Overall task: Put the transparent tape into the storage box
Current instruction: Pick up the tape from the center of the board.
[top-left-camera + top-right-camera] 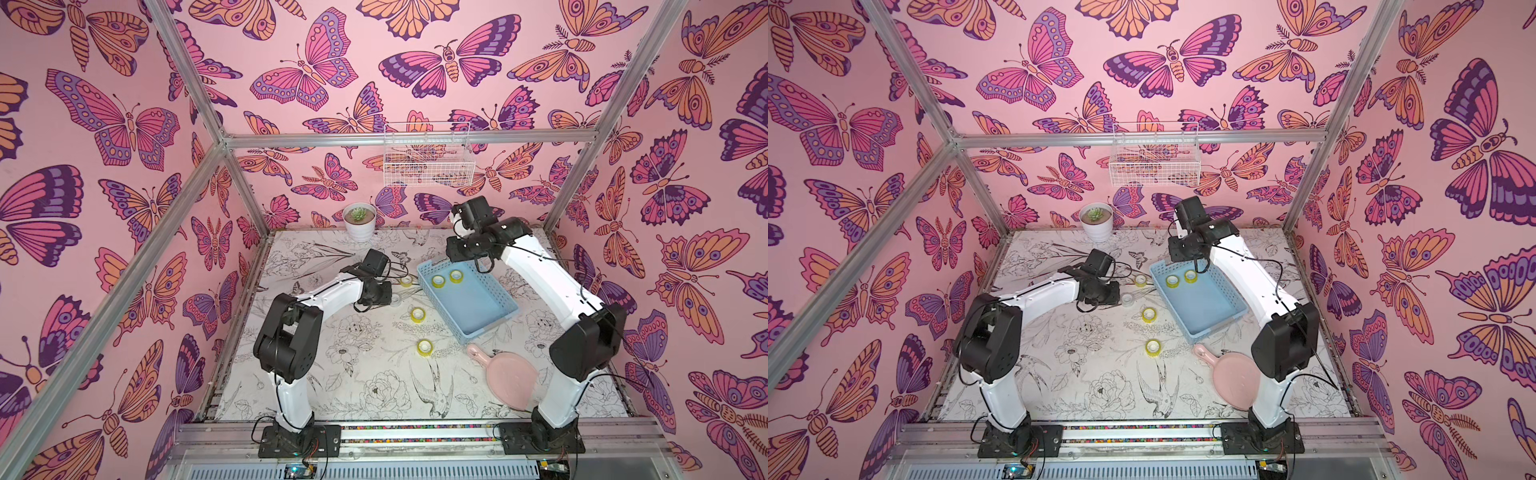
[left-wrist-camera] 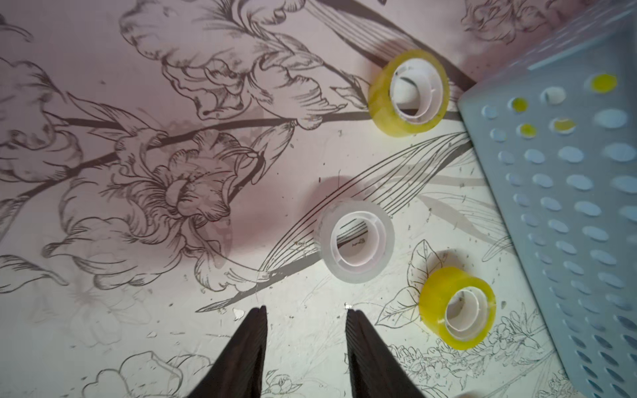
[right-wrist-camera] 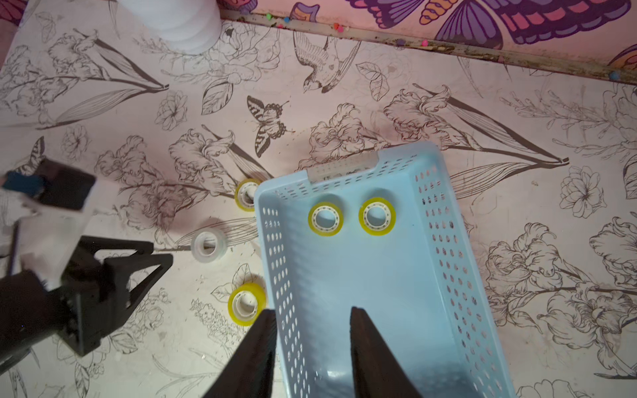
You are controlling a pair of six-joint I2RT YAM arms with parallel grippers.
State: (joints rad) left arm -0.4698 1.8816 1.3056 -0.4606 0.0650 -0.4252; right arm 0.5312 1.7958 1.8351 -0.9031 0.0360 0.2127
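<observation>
Clear transparent tape (image 1: 396, 300) lies outside the storage box (image 1: 478, 305) in both top views. Left wrist: it sits just ahead of the left gripper (image 2: 305, 310), jaws partly open, empty. Right wrist: the right gripper (image 3: 312, 310), likewise partly open and empty, hangs above the storage box.

We see transparent tape (image 2: 356, 241): clear roll, white core, lying flat on worktop, hole up, outside storage box (image 1: 473, 305), near its long wall, not touching. Box: light blue, perforated sides, upright, open-topped.
</observation>
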